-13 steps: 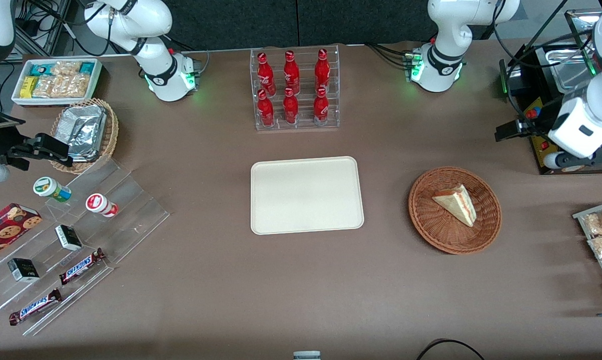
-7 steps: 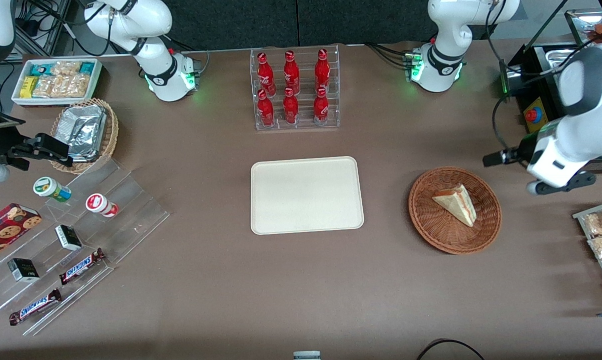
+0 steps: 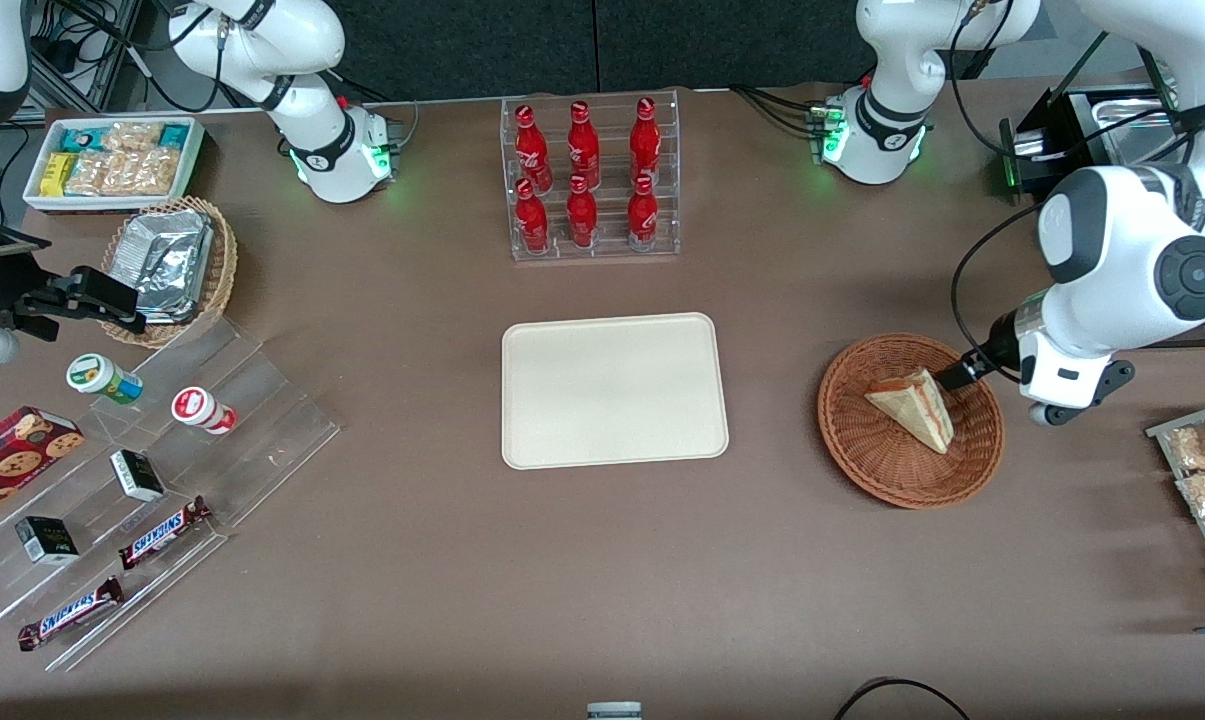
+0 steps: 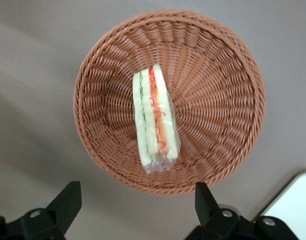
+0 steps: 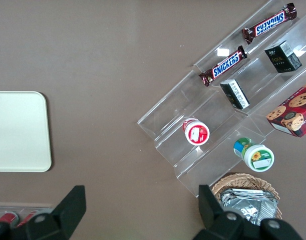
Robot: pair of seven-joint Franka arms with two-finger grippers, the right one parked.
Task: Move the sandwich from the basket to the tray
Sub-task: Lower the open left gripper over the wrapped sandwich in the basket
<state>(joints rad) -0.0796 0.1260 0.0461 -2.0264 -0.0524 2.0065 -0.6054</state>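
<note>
Sandwich lies in basket, tip toward the gripper.

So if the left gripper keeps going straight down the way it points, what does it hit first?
Probably the near rim of the round reddish-brown wicker basket; the open gripper points beside the wrapped triangular sandwich, though depth is unclear.

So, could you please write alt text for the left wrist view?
A wrapped sandwich lies in a round wicker basket on the brown table, with the open gripper hovering above the basket's rim. A corner of the cream tray shows nearby.
</note>
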